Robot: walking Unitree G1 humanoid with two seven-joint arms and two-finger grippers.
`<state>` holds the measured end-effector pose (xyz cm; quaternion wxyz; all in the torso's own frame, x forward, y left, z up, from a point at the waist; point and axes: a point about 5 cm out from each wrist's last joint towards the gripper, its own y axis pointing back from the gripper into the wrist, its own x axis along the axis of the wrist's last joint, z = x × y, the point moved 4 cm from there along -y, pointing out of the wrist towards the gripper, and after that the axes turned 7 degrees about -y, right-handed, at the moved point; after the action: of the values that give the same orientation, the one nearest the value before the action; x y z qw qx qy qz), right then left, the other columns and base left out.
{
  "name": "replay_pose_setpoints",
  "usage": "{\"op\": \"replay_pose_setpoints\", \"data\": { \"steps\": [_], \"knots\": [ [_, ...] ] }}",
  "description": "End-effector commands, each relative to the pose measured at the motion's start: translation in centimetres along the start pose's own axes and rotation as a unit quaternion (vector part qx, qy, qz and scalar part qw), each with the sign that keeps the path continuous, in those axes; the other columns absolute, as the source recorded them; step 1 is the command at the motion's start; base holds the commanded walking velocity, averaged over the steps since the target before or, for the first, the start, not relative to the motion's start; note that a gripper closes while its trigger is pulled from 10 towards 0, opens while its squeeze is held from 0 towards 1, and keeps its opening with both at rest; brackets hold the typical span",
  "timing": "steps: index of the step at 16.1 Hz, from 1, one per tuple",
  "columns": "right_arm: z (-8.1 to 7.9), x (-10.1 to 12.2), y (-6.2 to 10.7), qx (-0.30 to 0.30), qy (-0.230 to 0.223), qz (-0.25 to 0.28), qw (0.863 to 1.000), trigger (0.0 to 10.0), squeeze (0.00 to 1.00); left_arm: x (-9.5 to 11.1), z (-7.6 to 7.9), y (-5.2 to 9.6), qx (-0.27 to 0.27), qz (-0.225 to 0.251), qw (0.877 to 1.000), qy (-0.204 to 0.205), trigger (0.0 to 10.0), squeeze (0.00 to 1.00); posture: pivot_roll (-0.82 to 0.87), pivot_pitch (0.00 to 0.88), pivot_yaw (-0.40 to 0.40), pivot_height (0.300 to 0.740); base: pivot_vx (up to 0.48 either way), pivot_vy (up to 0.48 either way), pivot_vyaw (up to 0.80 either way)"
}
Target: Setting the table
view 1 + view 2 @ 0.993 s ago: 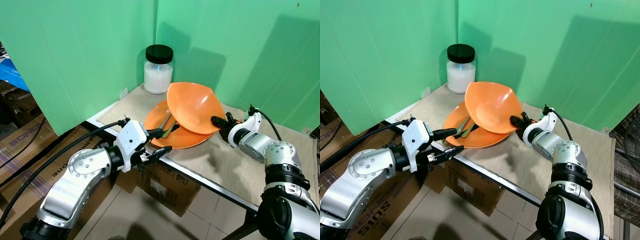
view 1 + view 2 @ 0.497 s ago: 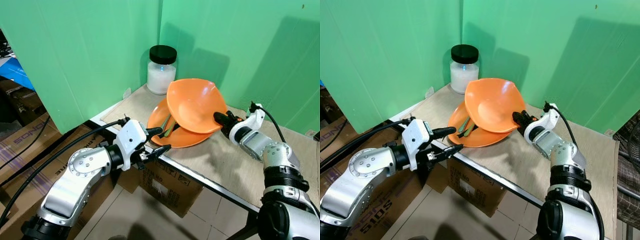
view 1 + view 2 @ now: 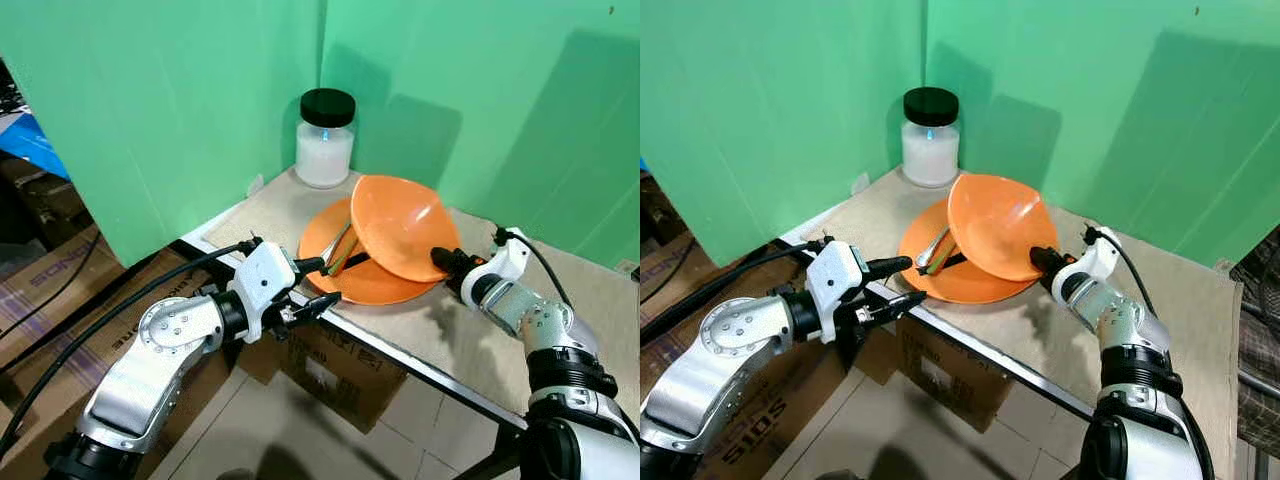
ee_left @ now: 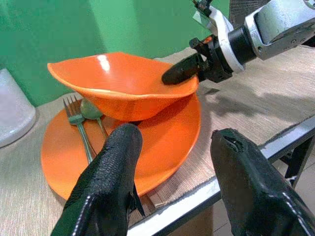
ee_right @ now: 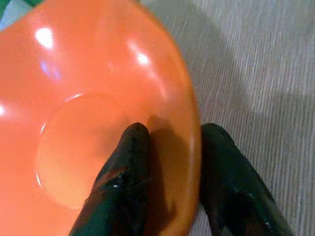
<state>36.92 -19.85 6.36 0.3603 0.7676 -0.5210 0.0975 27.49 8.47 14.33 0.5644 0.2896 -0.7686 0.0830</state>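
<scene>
My right gripper [image 3: 1042, 261] is clamped on the rim of the orange bowl [image 3: 998, 225]: in the right wrist view one finger [image 5: 123, 172] lies inside the bowl and the other outside, with the wall between them. The bowl is tilted, its near-right rim held up by me, its underside resting on the orange plate [image 3: 940, 270].

The plate sits at the table's [image 3: 1200, 300] front edge, toward the left corner. A green fork [image 4: 78, 128] and spoon lie on the plate's left part, partly under the bowl.

My left gripper [image 3: 318, 282] hovers just off the front edge of the table, in front of the plate, fingers spread and holding nothing. In the left wrist view its two fingertips frame the plate's near rim without touching it.

A glass jar with a black lid [image 3: 326, 138] stands at the table's far left corner, behind the plate and apart from it.
</scene>
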Motion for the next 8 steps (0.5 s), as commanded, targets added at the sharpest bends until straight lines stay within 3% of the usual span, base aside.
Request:
{"op": "replay_pose_setpoints", "data": {
  "steps": [1,5,8],
  "knots": [
    [0.1,0.7,0.1,-0.008,0.009,0.009,1.0,10.0,1.0,0.2,0.0,-0.1,-0.001,0.0,1.0,-0.01,10.0,0.0,0.06,0.0,-0.063,0.74,0.0,0.0,0.0],
    [0.0,1.2,0.3,0.0,0.01,0.014,1.0,10.0,1.0,0.2,-0.1,-0.1,0.0,0.0,1.0,-0.013,10.0,0.0,0.06,0.0,-0.065,0.74,0.0,0.0,0.0],
    [0.1,2.2,0.6,-0.002,0.04,0.035,0.999,10.0,1.0,0.2,-0.1,-0.1,-0.001,-0.001,1.0,-0.015,10.0,0.0,0.06,0.0,-0.066,0.74,0.0,0.0,0.0]
  ]
}}
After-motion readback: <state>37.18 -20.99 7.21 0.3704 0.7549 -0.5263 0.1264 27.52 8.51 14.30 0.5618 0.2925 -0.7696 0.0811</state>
